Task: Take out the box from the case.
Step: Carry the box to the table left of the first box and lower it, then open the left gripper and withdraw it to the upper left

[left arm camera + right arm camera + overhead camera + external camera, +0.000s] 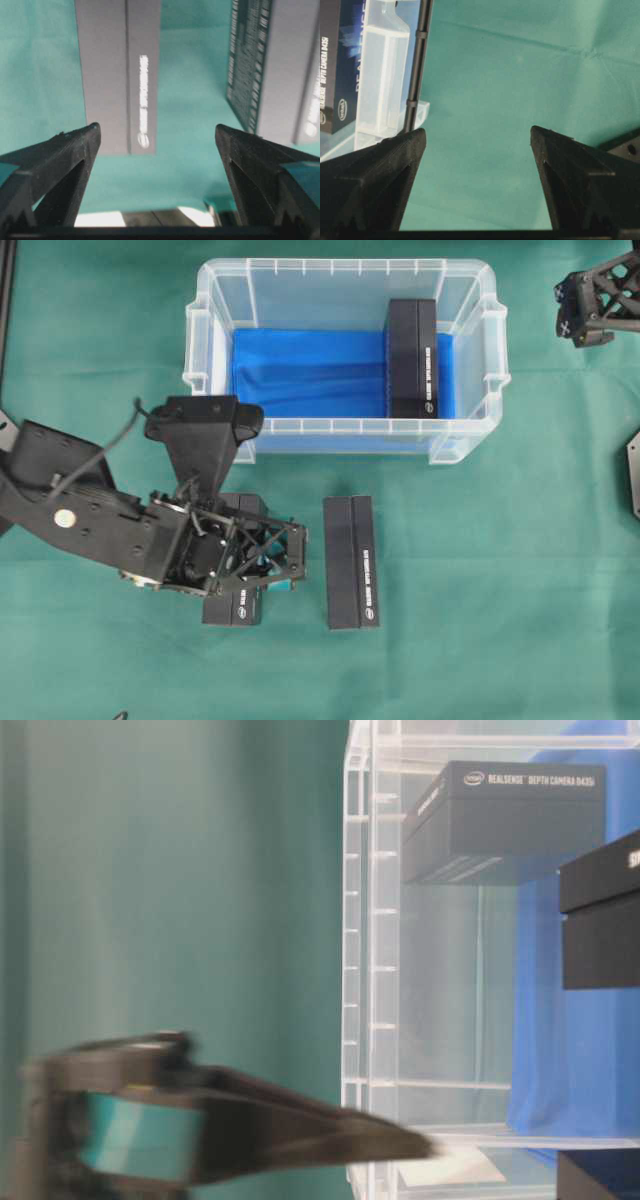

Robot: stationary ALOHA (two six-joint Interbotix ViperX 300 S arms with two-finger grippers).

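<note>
Hovering with jaws spread and empty over one of two RealSense boxes (351, 562) already lying just outside the case (205, 360), the left gripper (262, 558) leaves one box (412, 357) inside, while the right gripper (590, 305) waits open.

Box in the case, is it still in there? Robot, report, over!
Left gripper open, over a box on the table. Right gripper open, empty. One box in the case. Nothing blocking it.

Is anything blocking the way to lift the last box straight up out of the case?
Nothing visible does. The box lies alone on the blue lining, against the right end of the case, which has no lid on.
</note>
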